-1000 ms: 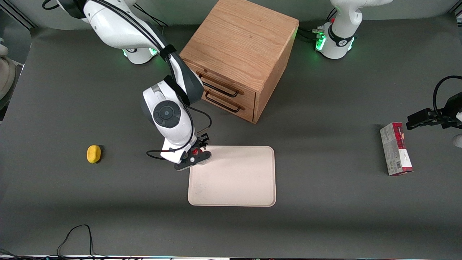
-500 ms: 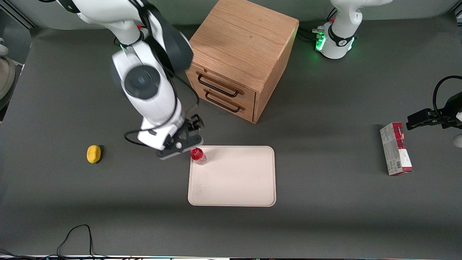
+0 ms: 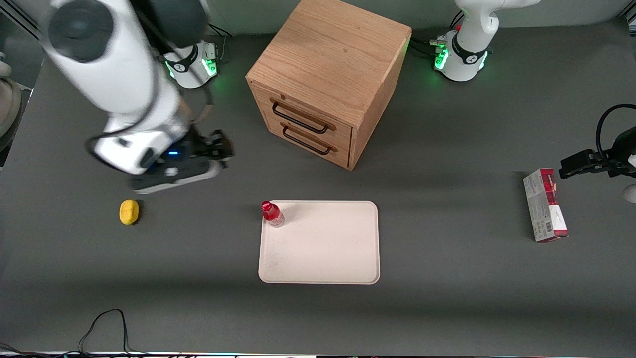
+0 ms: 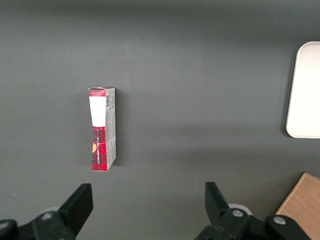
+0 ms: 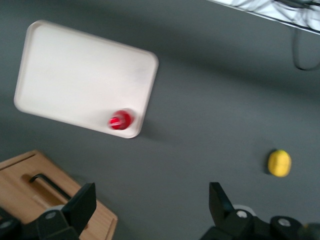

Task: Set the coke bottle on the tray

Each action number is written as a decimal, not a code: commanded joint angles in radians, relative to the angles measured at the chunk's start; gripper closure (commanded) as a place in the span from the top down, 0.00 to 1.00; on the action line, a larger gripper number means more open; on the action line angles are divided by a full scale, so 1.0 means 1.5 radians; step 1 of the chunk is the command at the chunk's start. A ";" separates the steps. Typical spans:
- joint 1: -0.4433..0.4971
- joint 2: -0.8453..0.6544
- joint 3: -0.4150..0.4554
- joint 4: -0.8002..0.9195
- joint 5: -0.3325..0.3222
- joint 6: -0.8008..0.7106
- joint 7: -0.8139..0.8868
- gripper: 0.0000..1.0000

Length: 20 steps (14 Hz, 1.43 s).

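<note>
The coke bottle (image 3: pixel 272 214) is small and red with a red cap. It stands upright on the cream tray (image 3: pixel 323 248), in the corner nearest the working arm's end and the wooden cabinet. It also shows in the right wrist view (image 5: pixel 120 121), on the tray (image 5: pixel 75 75). My gripper (image 3: pixel 218 151) is open and empty, raised high above the table, well away from the bottle toward the working arm's end. In the right wrist view the gripper (image 5: pixel 152 202) has its fingers spread wide over bare table.
A wooden two-drawer cabinet (image 3: pixel 328 79) stands farther from the front camera than the tray. A yellow lemon-like object (image 3: pixel 129 212) lies toward the working arm's end. A red-and-grey carton (image 3: pixel 545 205) lies toward the parked arm's end.
My gripper has let go of the coke bottle, risen and pulled away toward the working arm's end. The bottle stays upright on the tray's corner.
</note>
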<state>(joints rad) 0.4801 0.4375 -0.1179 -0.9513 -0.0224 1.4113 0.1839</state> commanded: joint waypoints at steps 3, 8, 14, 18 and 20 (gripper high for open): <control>-0.169 -0.145 0.064 -0.204 0.003 0.075 -0.001 1.00; -0.278 -0.248 0.068 -0.348 0.014 0.116 -0.088 1.00; -0.307 -0.273 0.065 -0.417 0.012 0.143 -0.118 1.00; -0.314 -0.257 0.066 -0.399 0.004 0.138 -0.124 1.00; -0.312 -0.257 0.065 -0.399 0.002 0.137 -0.119 1.00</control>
<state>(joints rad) 0.0223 0.0544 -0.0304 -1.5510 -0.0152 1.6092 0.0165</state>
